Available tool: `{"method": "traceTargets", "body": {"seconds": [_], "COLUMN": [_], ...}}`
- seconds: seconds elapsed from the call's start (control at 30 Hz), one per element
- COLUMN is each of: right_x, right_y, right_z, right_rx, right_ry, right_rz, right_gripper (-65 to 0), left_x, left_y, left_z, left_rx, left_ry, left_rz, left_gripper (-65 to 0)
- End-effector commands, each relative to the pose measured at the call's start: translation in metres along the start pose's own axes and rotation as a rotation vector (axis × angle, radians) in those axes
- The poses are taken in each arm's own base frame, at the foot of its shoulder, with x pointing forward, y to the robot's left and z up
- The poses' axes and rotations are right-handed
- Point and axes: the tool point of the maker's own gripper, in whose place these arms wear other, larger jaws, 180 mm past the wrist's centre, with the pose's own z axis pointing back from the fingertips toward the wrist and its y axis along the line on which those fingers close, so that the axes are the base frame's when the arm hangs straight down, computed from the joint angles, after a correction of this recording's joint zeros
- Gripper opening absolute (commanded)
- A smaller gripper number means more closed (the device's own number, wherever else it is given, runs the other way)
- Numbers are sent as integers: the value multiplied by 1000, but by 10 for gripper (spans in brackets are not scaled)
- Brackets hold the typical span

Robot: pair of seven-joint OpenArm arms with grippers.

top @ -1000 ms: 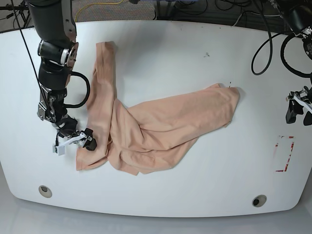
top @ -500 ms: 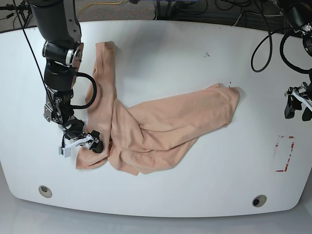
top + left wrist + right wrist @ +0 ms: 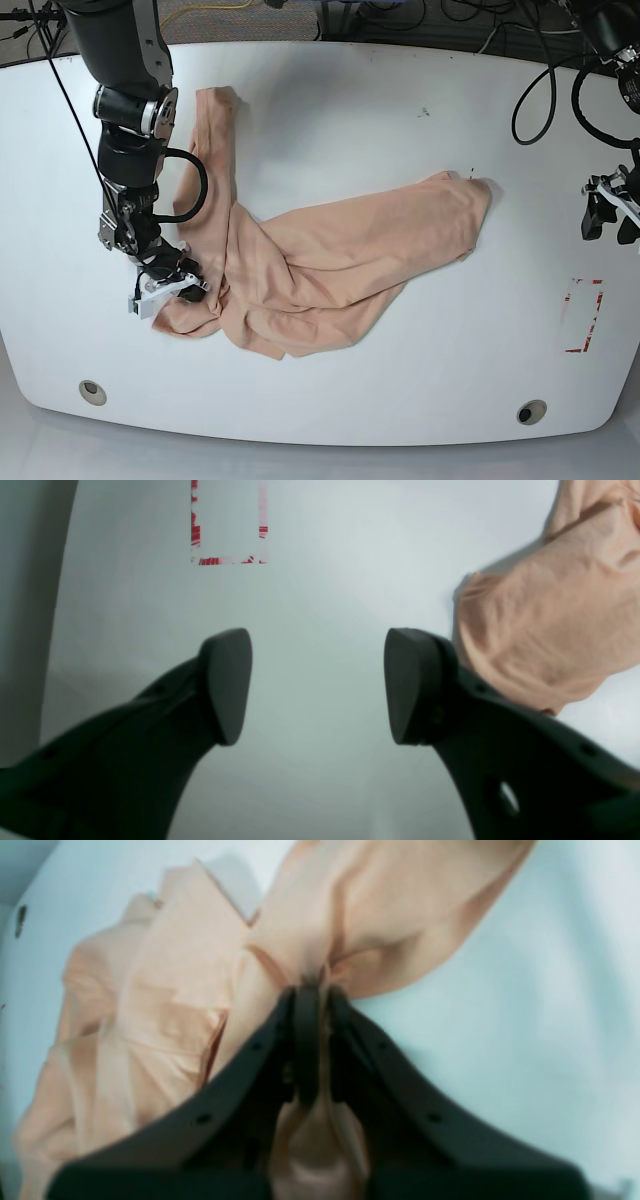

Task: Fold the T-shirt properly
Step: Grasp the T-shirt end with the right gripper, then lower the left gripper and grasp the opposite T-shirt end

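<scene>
The peach T-shirt (image 3: 330,255) lies crumpled across the middle of the white table (image 3: 400,120), with one long strip reaching toward the far left. In the base view my right gripper (image 3: 190,287) is at the shirt's near-left corner, shut on a pinch of the cloth. The right wrist view shows its gripper (image 3: 312,1000) closed, with T-shirt (image 3: 200,965) fabric gathered into folds at the tips. My left gripper (image 3: 610,215) hovers over the table's right part, apart from the shirt. It stands open in the left wrist view (image 3: 315,680), with the T-shirt (image 3: 550,630) beyond its right finger.
A red-marked rectangle (image 3: 583,315) is on the table at the near right, also visible as a red-marked rectangle (image 3: 227,525) ahead of the left gripper. Two round holes (image 3: 92,391) (image 3: 531,411) sit near the front edge. Black cables (image 3: 545,90) hang at the back right.
My right gripper moved right onto the shirt's near-left corner and shut on it, bunching that corner inward. The left gripper drifted slightly away and stayed open.
</scene>
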Motion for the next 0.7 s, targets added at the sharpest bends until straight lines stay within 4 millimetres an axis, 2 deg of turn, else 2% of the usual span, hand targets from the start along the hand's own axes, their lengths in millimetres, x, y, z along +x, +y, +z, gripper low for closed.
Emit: {"method": "traceTargets", "body": {"seconds": [0.0, 0.07, 0.17, 0.3, 0.47, 0.67], "right_x": [32, 38, 45, 57, 57, 53], "right_y": [6, 3, -4, 1, 3, 13], "right_z": [3, 6, 14, 20, 31, 36], "right_rx": [17, 10, -4, 0, -1, 10], "right_ry": [-63, -71, -63, -57, -53, -49], "right_rz": [24, 33, 61, 104, 160, 229], "right_gripper": [-628, -650, -650, -650, -650, -650], "left_x": [14, 11, 7, -1, -22, -35], "left_y": [-3, -10, -28, -58, -85, -120], "left_z": [1, -3, -13, -30, -50, -74], "left_rx": [-9, -27, -72, -150, -225, -313], "left_ry": [-49, -48, -43, -26, 16, 51], "left_rz": [-6, 4, 15, 43, 120, 201], "left_gripper": [-256, -254, -253, -215, -154, -156]}}
